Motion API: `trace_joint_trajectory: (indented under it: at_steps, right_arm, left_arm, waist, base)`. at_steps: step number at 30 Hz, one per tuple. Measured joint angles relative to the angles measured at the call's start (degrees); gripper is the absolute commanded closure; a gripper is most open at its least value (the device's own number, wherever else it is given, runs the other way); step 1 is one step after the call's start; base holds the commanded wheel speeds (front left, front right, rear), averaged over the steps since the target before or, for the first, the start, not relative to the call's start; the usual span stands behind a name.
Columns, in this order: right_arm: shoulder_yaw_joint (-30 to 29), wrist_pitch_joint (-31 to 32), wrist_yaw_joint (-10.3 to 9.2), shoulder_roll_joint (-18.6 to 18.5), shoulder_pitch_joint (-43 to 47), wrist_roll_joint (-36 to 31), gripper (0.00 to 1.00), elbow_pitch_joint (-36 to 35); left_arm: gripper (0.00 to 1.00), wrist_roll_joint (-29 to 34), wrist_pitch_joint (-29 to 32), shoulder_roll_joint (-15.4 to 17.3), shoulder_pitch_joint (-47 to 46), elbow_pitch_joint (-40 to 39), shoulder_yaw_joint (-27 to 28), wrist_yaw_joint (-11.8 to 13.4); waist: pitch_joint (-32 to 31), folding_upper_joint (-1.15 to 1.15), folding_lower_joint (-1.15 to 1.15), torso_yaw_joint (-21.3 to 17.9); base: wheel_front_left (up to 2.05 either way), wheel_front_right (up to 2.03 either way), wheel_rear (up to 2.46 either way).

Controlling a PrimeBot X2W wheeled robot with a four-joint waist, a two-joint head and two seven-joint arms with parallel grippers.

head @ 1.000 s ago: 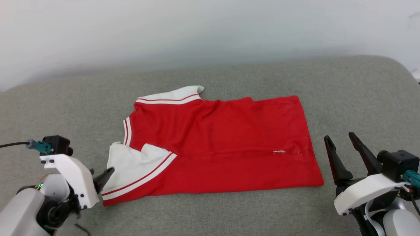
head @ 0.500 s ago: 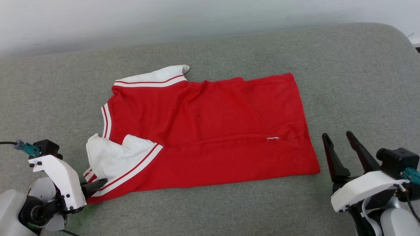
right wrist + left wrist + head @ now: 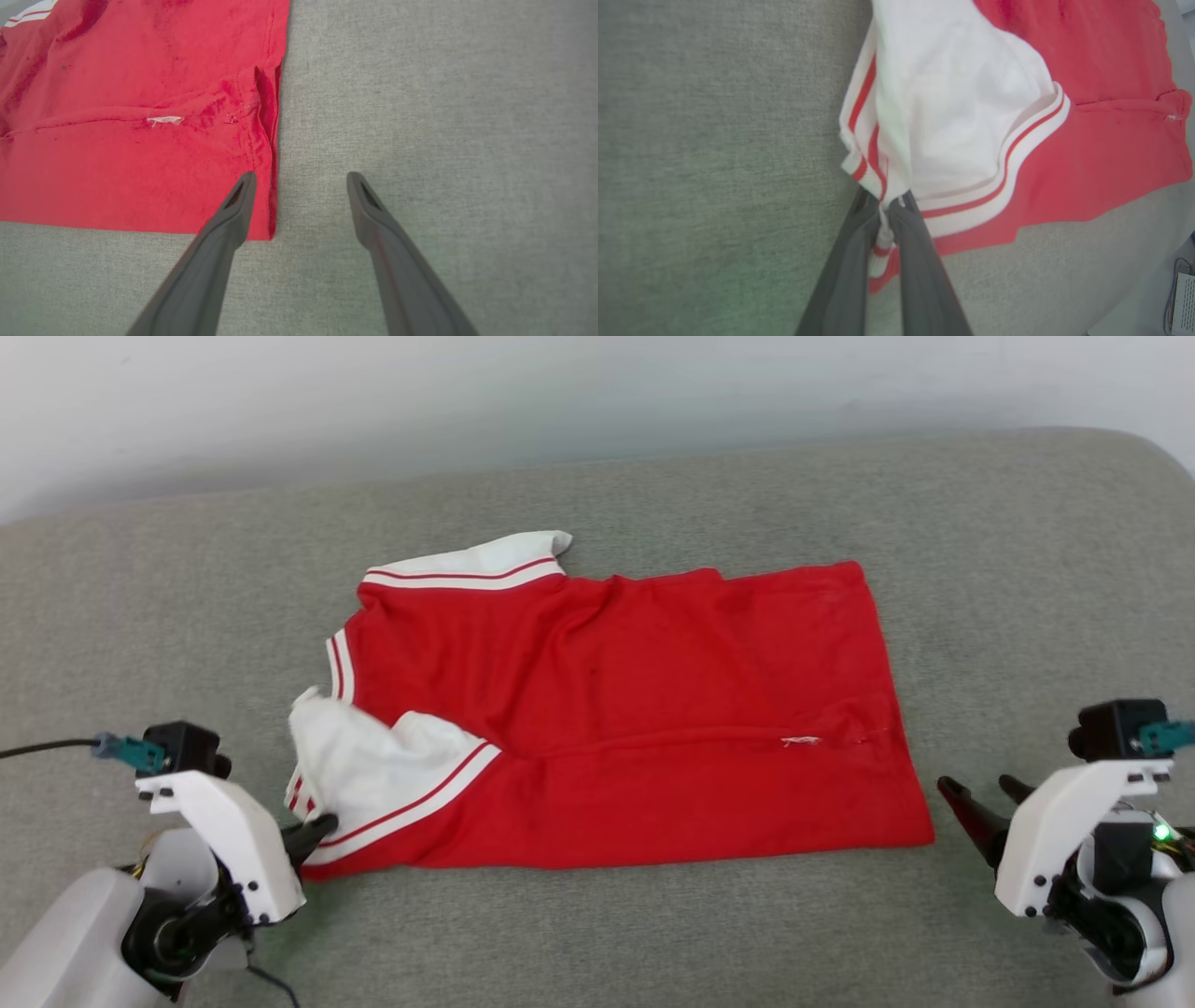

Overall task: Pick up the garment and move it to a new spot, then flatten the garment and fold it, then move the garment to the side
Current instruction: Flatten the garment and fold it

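Garment [image 3: 635, 709] lies on the grey cushion [image 3: 597, 933], its white sleeve pinched between the fingers of our left gripper [image 3: 885, 205], so we should slide the spread fingers of our right gripper [image 3: 301, 179] around the red corner beside them, pinch, then lift both ends together.

One garment [image 3: 635, 728]; two pincers, the left pincer [image 3: 320, 825] and the right pincer [image 3: 976, 786]; one grey cushion [image 3: 653, 933].

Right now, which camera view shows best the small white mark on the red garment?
The right wrist view: the white mark lies close and sharp on the garment, near its hem. The head view shows it as a tiny fleck; the left wrist view shows it small at the right edge.
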Motion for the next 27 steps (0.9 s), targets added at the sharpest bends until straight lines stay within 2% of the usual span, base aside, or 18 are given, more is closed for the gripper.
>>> trace_joint_trajectory:
  at_steps: [2,5,14,15,16,27]
  right_arm:
    - [0.12,5.48,0.00,-0.10,-1.43,0.89,0.00,0.55]
    - [0.81,10.33,0.00,0.23,-3.70,0.80,0.00,1.14]
    - [0.53,15.79,0.00,1.82,-8.72,-0.24,0.02,7.78]
    - [0.54,16.01,-0.01,1.88,-9.06,-0.12,0.80,8.00]
    - [0.53,16.33,-0.01,1.85,-9.33,0.15,1.00,8.27]
    - [4.25,16.34,0.00,-0.02,-9.17,0.82,1.00,4.72]
  left_arm:
    - [1.00,0.78,-0.96,-0.26,-0.51,-1.79,-0.01,0.47]
    - [1.00,1.69,-1.94,-0.26,-1.25,-4.65,0.00,1.12]
    - [1.00,3.85,-3.45,-1.27,-2.93,-10.58,-0.56,2.30]
    - [1.00,4.02,-3.71,-1.27,-2.99,-10.77,-0.55,2.30]
    - [1.00,4.07,-3.91,-1.27,-3.00,-10.80,-0.56,2.30]
    - [1.00,3.07,-6.36,-1.43,-0.03,-10.48,0.22,2.75]
  waist:
    - [0.06,0.00,0.00,0.82]
    - [0.79,0.00,0.00,2.00]
    - [4.79,0.00,0.00,5.19]
    - [5.22,0.00,0.00,5.47]
    - [5.54,0.00,0.00,5.71]
    - [2.67,0.00,0.01,5.53]
  base:
    - [0.00,0.00,0.00]
    - [0.00,0.00,0.00]
    - [0.00,0.00,0.00]
    - [0.00,0.00,0.00]
    - [0.00,0.00,0.00]
    - [0.00,0.00,0.00]
